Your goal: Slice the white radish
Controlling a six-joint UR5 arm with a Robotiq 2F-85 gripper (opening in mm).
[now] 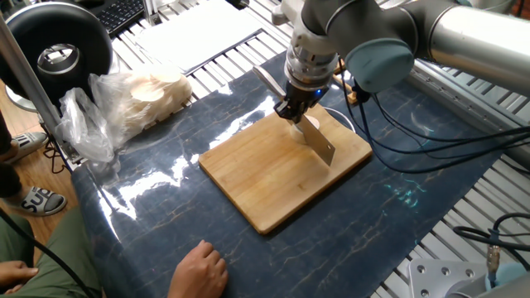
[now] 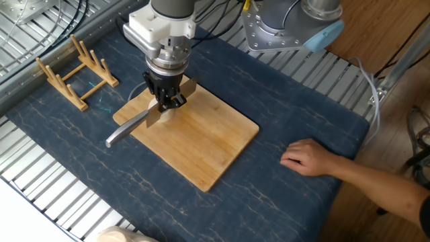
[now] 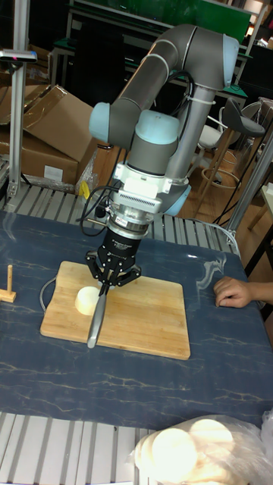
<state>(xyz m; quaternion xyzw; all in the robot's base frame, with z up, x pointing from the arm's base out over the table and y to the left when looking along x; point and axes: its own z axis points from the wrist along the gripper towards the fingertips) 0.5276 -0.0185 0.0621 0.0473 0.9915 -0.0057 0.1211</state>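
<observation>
The white radish (image 3: 87, 299) is a short cream-white chunk standing on the left part of the wooden cutting board (image 3: 144, 322). It also peeks out under the tool in the other fixed view (image 2: 166, 116). My gripper (image 3: 109, 282) hangs right over it, shut on a knife (image 3: 95, 322). The knife's grey handle (image 2: 125, 132) sticks out past the board's edge, and its blade (image 1: 319, 142) slants down onto the board (image 1: 277, 170). In one fixed view my gripper (image 1: 294, 111) and the blade hide the radish almost fully.
A person's hand (image 2: 306, 160) rests on the blue mat near the board. A clear plastic bag of pale round slices (image 1: 145, 98) lies at the mat's edge. A wooden rack (image 2: 72, 70) stands beyond the board. Cables (image 1: 431, 141) trail beside the arm.
</observation>
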